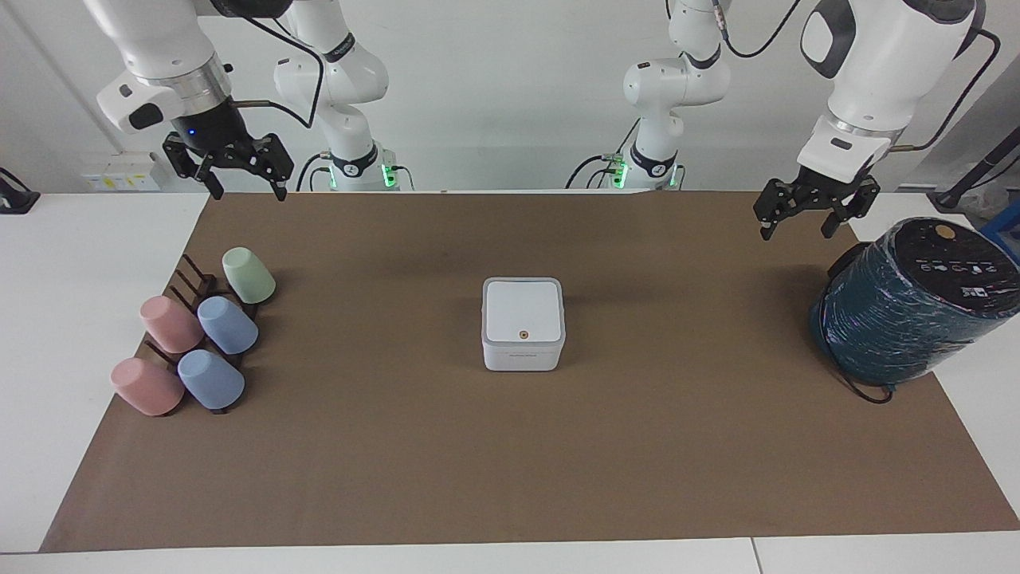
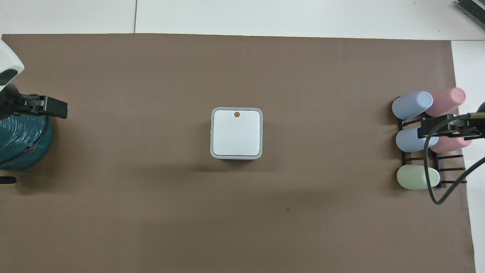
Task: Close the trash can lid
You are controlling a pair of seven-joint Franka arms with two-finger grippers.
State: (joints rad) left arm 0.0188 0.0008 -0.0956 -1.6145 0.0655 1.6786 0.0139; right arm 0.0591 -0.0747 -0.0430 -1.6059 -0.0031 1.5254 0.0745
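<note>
The lid lies flat on the trash can, so I judge no press remains. My left hand and right hand hang open and empty above the bench ends; I keep both clear of the can.

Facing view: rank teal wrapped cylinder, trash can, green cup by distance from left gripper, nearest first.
From the left gripper:
1. Teal wrapped cylinder, at the left arm's end of the table.
2. Trash can, mid-table, lid down.
3. Green cup, on the rack at the right arm's end.

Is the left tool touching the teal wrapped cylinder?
Apart. In the facing view the left tool hangs open above the brown mat, with bare mat showing between it and the teal wrapped cylinder.
</note>
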